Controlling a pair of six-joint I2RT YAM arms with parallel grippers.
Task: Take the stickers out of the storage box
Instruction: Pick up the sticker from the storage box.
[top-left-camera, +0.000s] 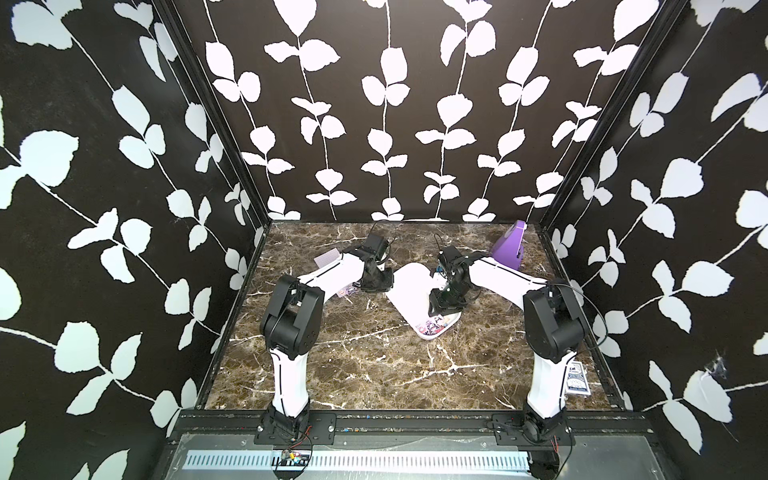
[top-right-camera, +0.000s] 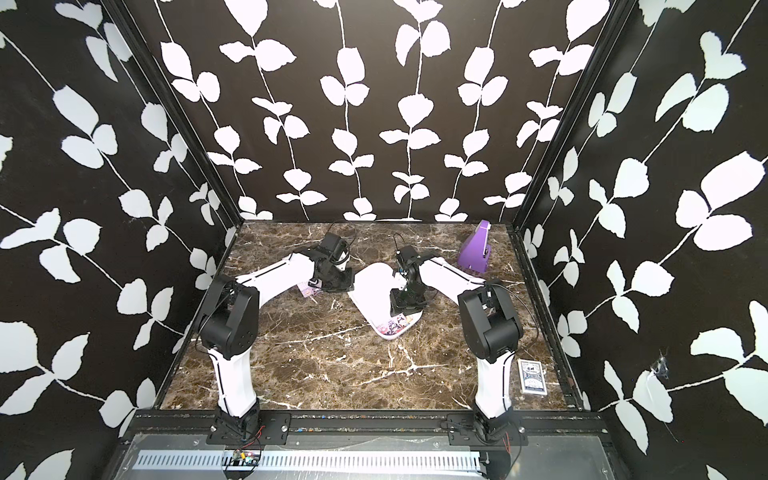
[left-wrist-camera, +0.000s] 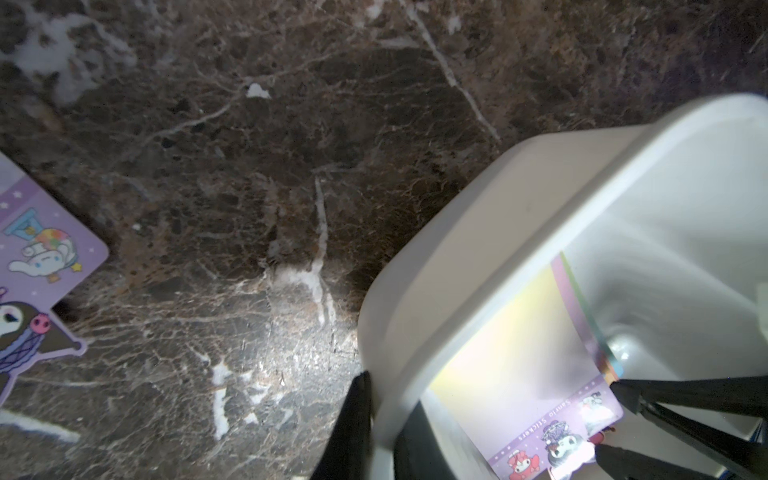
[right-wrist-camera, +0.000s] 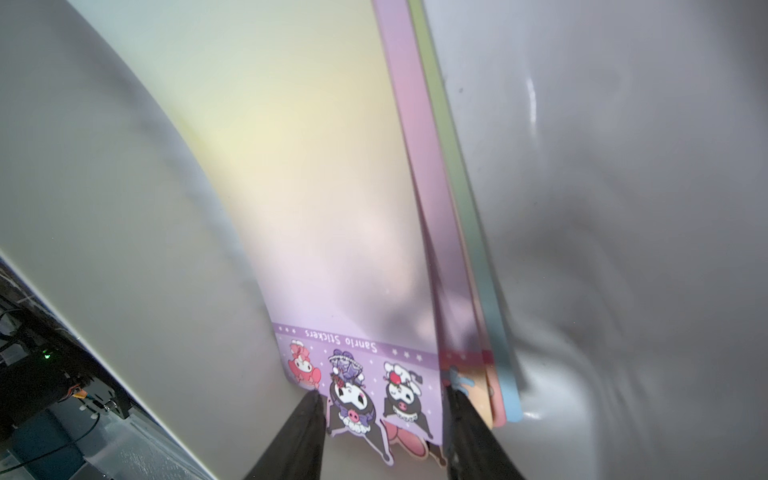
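The white storage box (top-left-camera: 411, 282) (top-right-camera: 374, 286) lies slantwise in mid-table. A stack of stickers (top-left-camera: 432, 328) (top-right-camera: 395, 326) lies inside it, the cartoon ends at its near end. My left gripper (left-wrist-camera: 384, 411) (top-left-camera: 376, 286) is shut on the box's rim (left-wrist-camera: 498, 249), one finger outside and one inside. My right gripper (right-wrist-camera: 380, 399) (top-left-camera: 434, 309) reaches down into the box (right-wrist-camera: 623, 208). It is open, its fingers straddling the cartoon end of the top lilac sheet (right-wrist-camera: 332, 208). Pink, green and blue sheets lie beneath. Another lilac sheet (left-wrist-camera: 41, 249) (top-left-camera: 347, 291) lies on the table, partly under the left arm.
A purple wedge (top-left-camera: 509, 247) (top-right-camera: 476, 249) stands at the back right. A blue playing card box (top-left-camera: 575, 376) (top-right-camera: 532, 376) lies near the right arm's base. Black leaf-patterned walls close in the marble table (top-left-camera: 374, 365) on three sides.
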